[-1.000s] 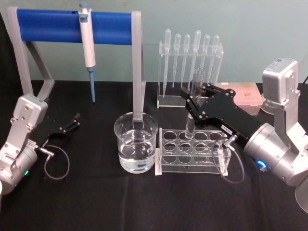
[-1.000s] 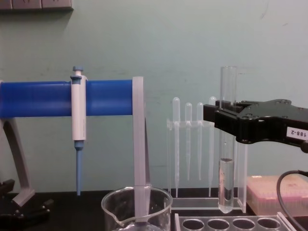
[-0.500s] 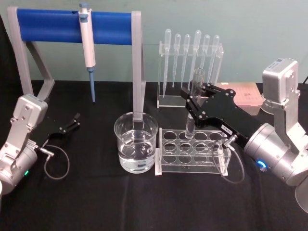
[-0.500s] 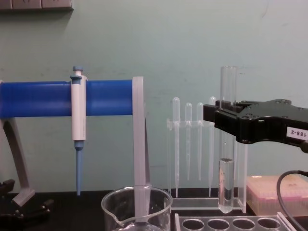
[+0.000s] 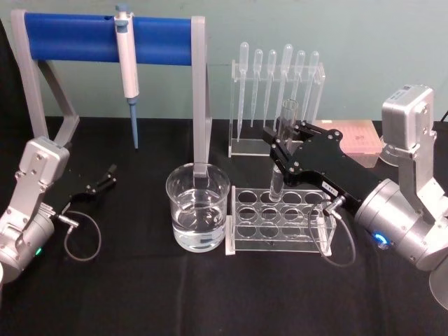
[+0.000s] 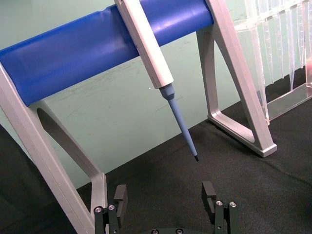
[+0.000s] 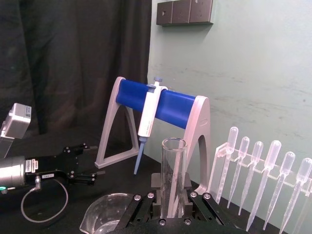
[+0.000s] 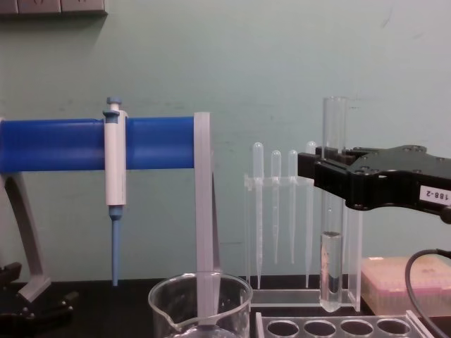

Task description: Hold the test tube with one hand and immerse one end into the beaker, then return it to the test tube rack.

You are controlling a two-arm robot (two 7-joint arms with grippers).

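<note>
The right gripper point(image 5: 278, 150), a black two-fingered pincer, is clamped on the middle of the test tube point(image 8: 331, 271) and holds it upright over the back row of the clear test tube rack point(image 5: 323, 236). In the chest view the tube's round bottom hangs just above the rack's holes, not seated in any of them. Over the last second nothing has shifted: tube, pincer and rack stand exactly as they did, so the arm appears to be pausing rather than travelling. A little clear liquid sits in the tube's lower part. The beaker point(image 5: 198, 227), partly filled with water, stands on the black table just beside the rack on the robot's left, apart from the tube. The stillness leaves the task open: these views do not say whether the dip is already done. If it is, a short straight descent into a hole finishes the job; if not, the tube has to cross sideways to the beaker first. The left gripper point(image 5: 106, 176) is held still above the table at far left, fingers spread and empty, below the white-and-blue pipettor point(image 5: 127, 59) on its blue stand point(image 5: 70, 36).
</note>
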